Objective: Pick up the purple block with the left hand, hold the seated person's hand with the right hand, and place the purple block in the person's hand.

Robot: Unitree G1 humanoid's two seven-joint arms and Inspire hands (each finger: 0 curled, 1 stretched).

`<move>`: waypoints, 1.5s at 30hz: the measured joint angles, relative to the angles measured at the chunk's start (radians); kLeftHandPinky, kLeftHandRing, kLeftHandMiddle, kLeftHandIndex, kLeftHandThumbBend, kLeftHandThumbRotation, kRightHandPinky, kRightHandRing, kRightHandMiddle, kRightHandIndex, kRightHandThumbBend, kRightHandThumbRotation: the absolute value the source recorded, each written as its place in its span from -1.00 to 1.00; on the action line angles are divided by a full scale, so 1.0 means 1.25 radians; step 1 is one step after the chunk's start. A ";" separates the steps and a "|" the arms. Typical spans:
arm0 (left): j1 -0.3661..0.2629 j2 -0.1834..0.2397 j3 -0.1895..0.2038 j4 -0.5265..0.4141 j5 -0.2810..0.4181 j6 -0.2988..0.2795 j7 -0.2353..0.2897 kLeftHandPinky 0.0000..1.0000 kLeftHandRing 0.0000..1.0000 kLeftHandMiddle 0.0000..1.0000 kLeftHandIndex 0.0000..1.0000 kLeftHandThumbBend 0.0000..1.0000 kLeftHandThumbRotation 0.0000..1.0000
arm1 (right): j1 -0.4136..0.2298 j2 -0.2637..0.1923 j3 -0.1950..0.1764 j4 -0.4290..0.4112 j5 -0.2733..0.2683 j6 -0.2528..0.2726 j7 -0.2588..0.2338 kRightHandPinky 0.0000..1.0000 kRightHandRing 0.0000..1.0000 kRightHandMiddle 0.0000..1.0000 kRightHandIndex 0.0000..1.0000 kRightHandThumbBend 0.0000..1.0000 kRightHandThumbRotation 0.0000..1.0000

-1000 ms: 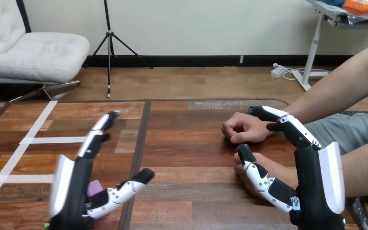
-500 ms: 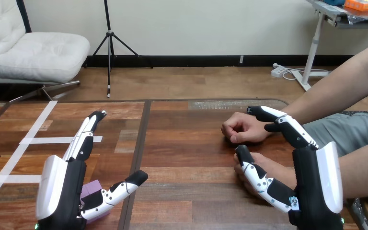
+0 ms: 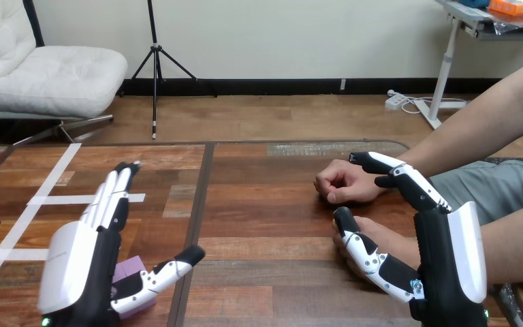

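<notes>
While the left hand (image 3: 75, 272) hangs spread over the table (image 3: 265, 204), the block (image 3: 128, 266) lies there between its palm and thumb. The right hand (image 3: 449, 252), also spread, reaches its thumb over the person's nearer hand (image 3: 383, 236); the farther hand (image 3: 344, 182) rests fisted beyond.

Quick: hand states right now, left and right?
Left hand: open, fingers straight, purple block beside its palm, not gripped.
Right hand: open, thumb above the person's nearer hand, not closed round it.
</notes>
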 measured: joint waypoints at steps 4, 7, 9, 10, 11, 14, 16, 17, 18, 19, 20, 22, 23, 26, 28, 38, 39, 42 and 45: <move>0.010 0.011 -0.002 -0.023 0.011 0.043 -0.013 0.87 0.97 0.99 1.00 0.66 0.57 | 0.000 0.000 -0.001 0.000 -0.003 0.000 -0.003 0.32 0.46 0.48 0.43 -0.14 -0.55; 0.013 0.023 -0.004 -0.028 0.021 0.067 -0.017 0.87 0.96 0.99 1.00 0.67 0.58 | 0.000 0.000 -0.001 0.000 -0.004 0.000 -0.003 0.31 0.46 0.48 0.43 -0.15 -0.55; 0.013 0.031 -0.007 -0.028 0.027 0.080 -0.018 0.89 0.96 0.99 1.00 0.68 0.59 | 0.000 0.000 -0.001 0.000 -0.006 0.000 -0.003 0.31 0.46 0.48 0.43 -0.15 -0.55; 0.013 0.035 -0.008 -0.028 0.029 0.085 -0.020 0.90 0.95 0.98 1.00 0.68 0.60 | 0.000 0.000 -0.001 0.000 -0.006 0.000 -0.003 0.31 0.46 0.48 0.43 -0.15 -0.55; 0.013 0.041 -0.011 -0.027 0.031 0.091 -0.023 0.91 0.95 0.98 1.00 0.69 0.60 | 0.000 0.000 -0.001 0.000 -0.007 0.000 -0.003 0.31 0.46 0.48 0.43 -0.16 -0.55; 0.013 0.056 -0.019 -0.026 0.033 0.104 -0.032 0.96 0.95 0.99 1.00 0.72 0.62 | 0.000 0.000 -0.001 0.000 -0.008 0.000 -0.003 0.32 0.47 0.49 0.43 -0.16 -0.55; 0.012 0.065 -0.026 -0.026 0.033 0.114 -0.040 0.98 0.96 0.99 1.00 0.74 0.63 | 0.000 0.000 -0.001 0.000 -0.007 0.000 -0.003 0.33 0.47 0.49 0.44 -0.16 -0.55; 0.012 0.069 -0.030 -0.026 0.033 0.120 -0.045 0.98 0.96 0.99 1.00 0.75 0.63 | 0.000 0.000 -0.001 0.000 -0.006 0.000 -0.003 0.33 0.47 0.49 0.43 -0.16 -0.55; 0.011 0.073 -0.034 -0.026 0.034 0.127 -0.050 0.98 0.96 0.99 1.00 0.76 0.63 | 0.000 0.000 -0.001 0.000 -0.006 0.000 -0.002 0.33 0.47 0.49 0.43 -0.16 -0.55; 0.011 0.076 -0.037 -0.026 0.034 0.133 -0.055 0.99 0.95 0.98 1.00 0.77 0.63 | 0.000 0.000 -0.001 0.000 -0.006 0.000 -0.002 0.33 0.48 0.49 0.44 -0.16 -0.55; 0.011 0.078 -0.040 -0.026 0.035 0.140 -0.060 0.99 0.95 0.98 1.00 0.78 0.62 | 0.000 0.000 -0.001 0.000 -0.006 0.000 -0.002 0.34 0.48 0.49 0.44 -0.16 -0.53; 0.010 0.082 -0.048 -0.026 0.037 0.154 -0.067 1.00 0.94 0.97 1.00 0.80 0.62 | 0.000 0.000 -0.001 0.000 -0.006 0.001 -0.001 0.34 0.48 0.50 0.44 -0.15 -0.52; 0.010 0.083 -0.052 -0.026 0.038 0.161 -0.069 1.00 0.94 0.96 1.00 0.81 0.62 | 0.000 0.000 -0.001 0.000 -0.006 0.002 -0.001 0.34 0.48 0.50 0.44 -0.15 -0.52; 0.008 0.089 -0.066 -0.022 0.039 0.178 -0.074 0.99 0.92 0.95 0.98 0.82 0.60 | 0.000 0.000 -0.001 0.000 -0.006 0.005 0.001 0.34 0.48 0.50 0.44 -0.15 -0.51; 0.007 0.092 -0.073 -0.019 0.039 0.185 -0.076 0.98 0.91 0.94 0.97 0.83 0.59 | 0.000 0.000 -0.001 0.000 -0.006 0.005 0.001 0.34 0.48 0.50 0.43 -0.16 -0.51; -0.006 0.108 -0.106 0.007 0.037 0.213 -0.089 0.89 0.88 0.91 0.93 0.89 0.58 | 0.000 -0.002 -0.001 0.000 -0.005 0.005 0.002 0.34 0.48 0.50 0.43 -0.16 -0.52; -0.008 0.109 -0.108 0.011 0.036 0.214 -0.090 0.89 0.88 0.91 0.93 0.89 0.58 | 0.000 -0.002 -0.001 0.000 -0.005 0.005 0.002 0.34 0.48 0.50 0.43 -0.16 -0.52; -0.015 0.114 -0.115 0.025 0.034 0.215 -0.093 0.85 0.86 0.91 0.92 0.90 0.57 | 0.000 -0.002 -0.001 0.000 -0.005 0.005 0.002 0.33 0.48 0.50 0.43 -0.15 -0.52; -0.021 0.121 -0.124 0.038 0.033 0.215 -0.095 0.83 0.86 0.91 0.92 0.90 0.57 | 0.000 -0.003 -0.001 0.000 -0.005 0.005 0.002 0.33 0.48 0.50 0.43 -0.15 -0.53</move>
